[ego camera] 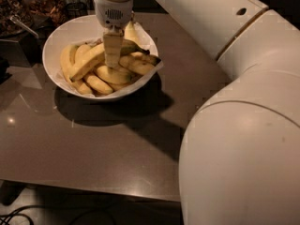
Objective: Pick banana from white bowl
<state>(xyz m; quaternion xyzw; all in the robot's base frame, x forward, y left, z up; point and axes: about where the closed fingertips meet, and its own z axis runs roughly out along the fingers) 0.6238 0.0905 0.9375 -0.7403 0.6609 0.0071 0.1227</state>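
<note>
Step in hand, by the look of it: reach and grasp; gripper (112,65) down inside white bowl (77,29), at bowl's middle, tip among fruit; whether it grips anything cannot be told. Banana (88,61) lies in bowl, left of bowl's centre, slanting up toward gripper, upper end just beside it, resting on shorter bananas (98,84); long, thick, yellow, gently curved. Next move likely calls for firm hold across banana's width, then straight lift clear of bowl's rim, neighbours left undisturbed.
</note>
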